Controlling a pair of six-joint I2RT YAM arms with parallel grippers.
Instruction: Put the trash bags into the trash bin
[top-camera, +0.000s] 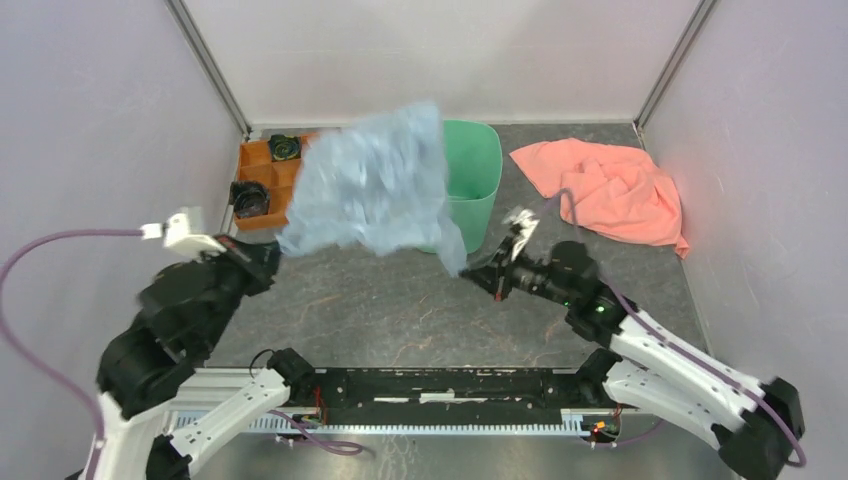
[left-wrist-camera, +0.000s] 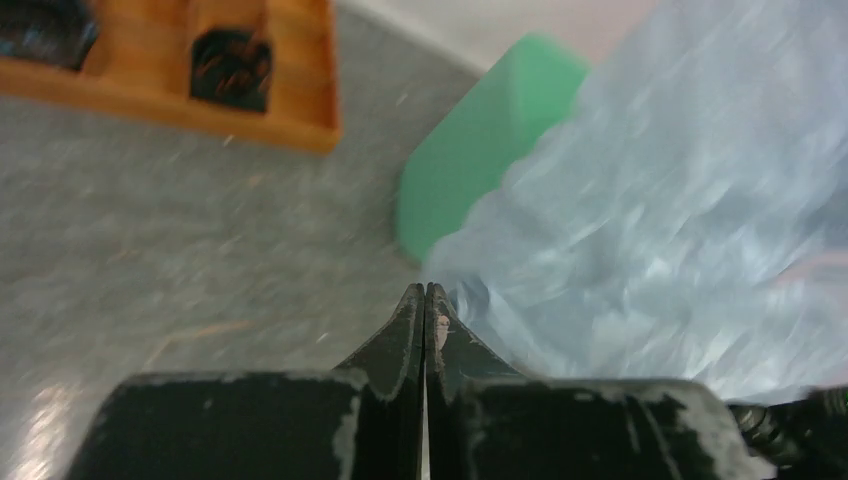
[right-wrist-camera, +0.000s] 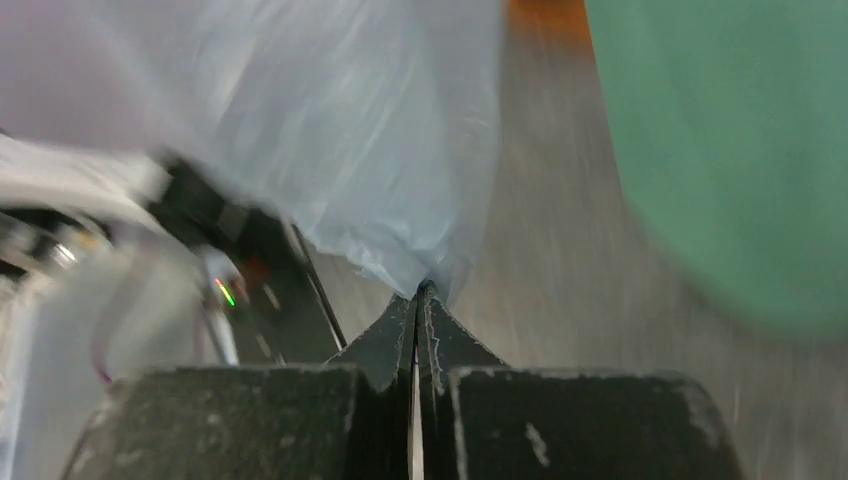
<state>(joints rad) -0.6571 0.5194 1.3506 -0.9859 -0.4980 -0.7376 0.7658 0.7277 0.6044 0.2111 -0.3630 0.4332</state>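
My left gripper (left-wrist-camera: 425, 298): jaws pressed together, pinching the thin pale blue-grey plastic bag (top-camera: 372, 185) by its left corner.
My right gripper (right-wrist-camera: 419, 298): same pinch, right corner.
Bag: aloft, long axis spanning both grippers.
Mint-green plastic bin (top-camera: 478, 188): behind the bag, nearer my right gripper.

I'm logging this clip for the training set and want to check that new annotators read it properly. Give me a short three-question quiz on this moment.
1. True or false: the trash bag already lies inside the trash bin.
2. How many grippers pinch the bag? A) none B) one C) two
3. Fill in: in the top view, the pink cloth lies to the ___ of the bin.
Key: 1 false, it is held spread above the table. 2 C, the left gripper and right gripper are each shut on an edge. 3 right.
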